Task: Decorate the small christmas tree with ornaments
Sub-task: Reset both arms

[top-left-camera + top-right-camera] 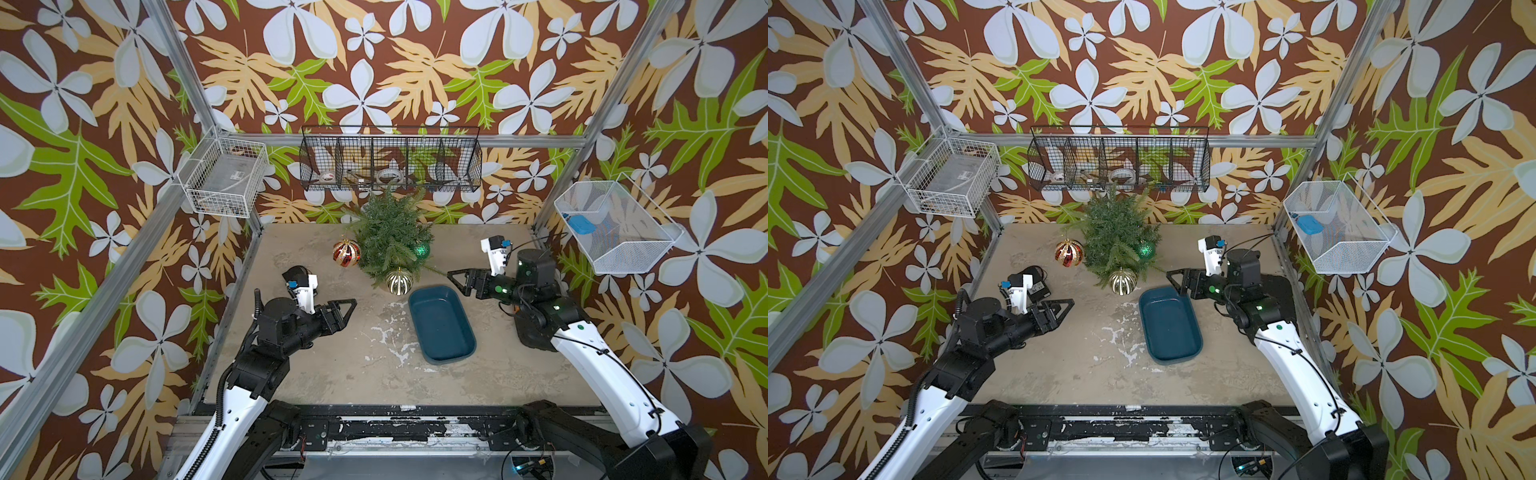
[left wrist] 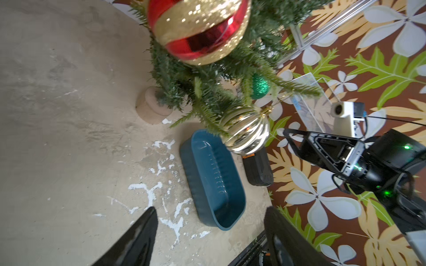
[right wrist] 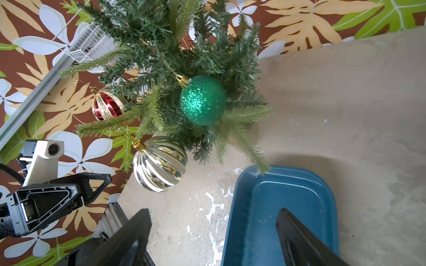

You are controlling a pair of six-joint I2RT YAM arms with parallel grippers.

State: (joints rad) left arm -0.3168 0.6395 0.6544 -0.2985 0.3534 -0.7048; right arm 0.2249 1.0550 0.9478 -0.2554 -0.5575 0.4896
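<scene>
The ornaments (image 3: 202, 100) seem hung on the small christmas tree (image 1: 390, 241): light, slick, likely brittle (grip the gold cap (image 3: 183, 81), not the shell). Left and right jaws stand apart, empty.

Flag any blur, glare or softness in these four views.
Left wrist view: the red-and-gold bauble sits close and soft, with glare on its red stripes. Right wrist view: the green glitter bauble sparkles; the small christmas tree's lower tips by the teal tray look smeared. Both top views: sharp, evenly lit, soft shadows.
</scene>
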